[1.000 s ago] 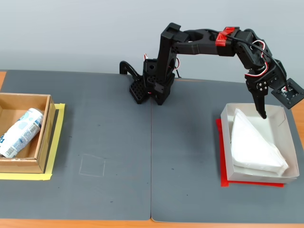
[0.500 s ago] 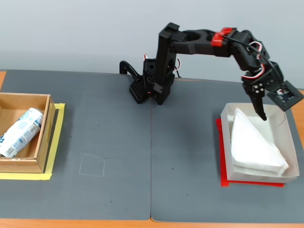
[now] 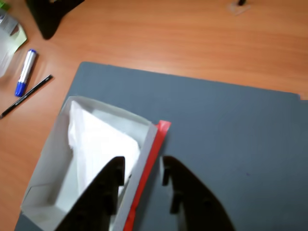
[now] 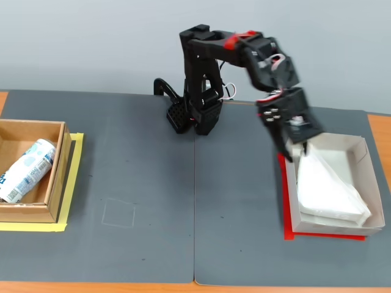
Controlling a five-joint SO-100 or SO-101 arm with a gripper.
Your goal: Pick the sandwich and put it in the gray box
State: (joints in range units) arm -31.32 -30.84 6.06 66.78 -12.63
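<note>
Already lying inside the gray box point(image 4: 366, 183), the sandwich point(image 4: 327, 189), wide end toward 5 o'clock and narrow tip toward 11 o'clock in the fixed view. Hovering at that tip, the tool point(image 4: 294, 152), parted and clasping nothing; in the wrist view, straddling the box's near wall, one finger point(image 3: 108, 185) over the white pack point(image 3: 103, 144), the other outside above the gray mat point(image 3: 231, 130). Main risk judged: catching that low wall or the pack's rim on the way up, dragging the light cardboard off its red tape point(image 4: 286, 201) or tipping the pack out. Cause: lifting at a slant rather than straight up, or closing before clearing. Well apart at 9 o'clock on the surface point(image 4: 12, 287), the brown box point(image 4: 55, 183) with the can point(image 4: 24, 170), no concern
</note>
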